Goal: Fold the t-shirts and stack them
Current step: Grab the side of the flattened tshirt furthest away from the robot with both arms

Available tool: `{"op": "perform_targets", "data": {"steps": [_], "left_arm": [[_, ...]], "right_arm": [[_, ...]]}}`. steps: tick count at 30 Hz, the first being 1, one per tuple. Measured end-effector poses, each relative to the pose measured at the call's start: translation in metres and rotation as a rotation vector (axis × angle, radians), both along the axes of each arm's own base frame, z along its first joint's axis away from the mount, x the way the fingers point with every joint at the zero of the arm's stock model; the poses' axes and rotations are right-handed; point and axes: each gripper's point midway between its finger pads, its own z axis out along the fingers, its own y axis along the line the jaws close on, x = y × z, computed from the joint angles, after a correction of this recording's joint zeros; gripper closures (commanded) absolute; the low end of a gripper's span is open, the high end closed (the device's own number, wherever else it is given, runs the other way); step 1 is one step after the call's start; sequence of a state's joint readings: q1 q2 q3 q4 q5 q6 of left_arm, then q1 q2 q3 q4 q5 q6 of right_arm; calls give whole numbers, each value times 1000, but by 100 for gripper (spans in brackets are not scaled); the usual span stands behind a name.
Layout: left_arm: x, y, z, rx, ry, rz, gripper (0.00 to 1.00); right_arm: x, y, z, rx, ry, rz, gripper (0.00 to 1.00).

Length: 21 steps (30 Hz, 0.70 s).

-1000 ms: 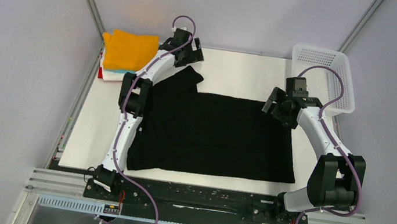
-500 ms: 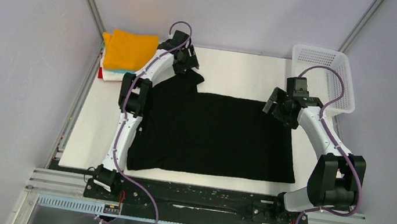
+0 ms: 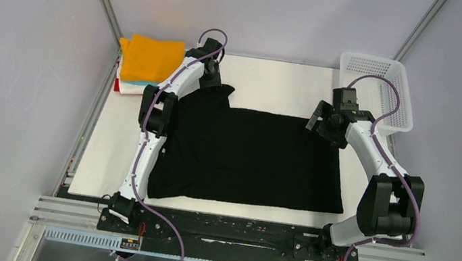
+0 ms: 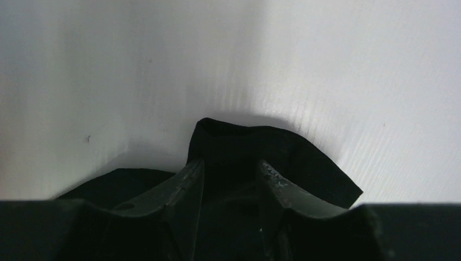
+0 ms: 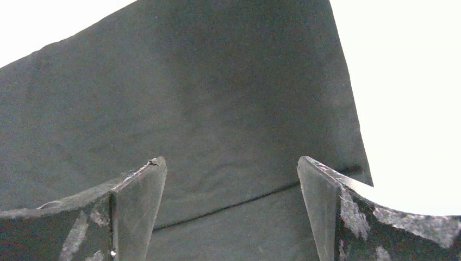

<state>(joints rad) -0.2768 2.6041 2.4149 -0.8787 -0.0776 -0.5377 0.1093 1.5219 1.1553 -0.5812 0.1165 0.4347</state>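
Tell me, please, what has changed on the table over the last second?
The left gripper came down onto the far-left sleeve of the black t-shirt, its jaws narrowing around the cloth; a firm grip is not yet certain. The right gripper hardly moved, staying open above the shirt's far-right corner. The shirt, the folded stack and the basket stayed put.

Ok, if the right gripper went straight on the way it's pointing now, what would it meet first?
The black t-shirt. The right gripper points down at it with fingers open, near its hemmed corner; the white table lies under the cloth. The gap left is unclear.
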Motion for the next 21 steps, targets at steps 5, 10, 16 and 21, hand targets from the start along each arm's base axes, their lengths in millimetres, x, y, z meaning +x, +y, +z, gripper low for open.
{"op": "perform_targets", "data": {"steps": [5,10,16,21], "left_arm": [[-4,7,-2,37,14,-6,100],[-4,9,-1,40,15,-32,100],[-25,11,1,42,33,-91,100],[-29,13,24,45,-5,-116,100]], "right_arm": [[41,4,-2,-12,15,14,1],[93,1,-9,-62,29,26,2],[139,-1,-34,-100,98,1,4],[149,-1,-56,-111,197,-43,4]]}}
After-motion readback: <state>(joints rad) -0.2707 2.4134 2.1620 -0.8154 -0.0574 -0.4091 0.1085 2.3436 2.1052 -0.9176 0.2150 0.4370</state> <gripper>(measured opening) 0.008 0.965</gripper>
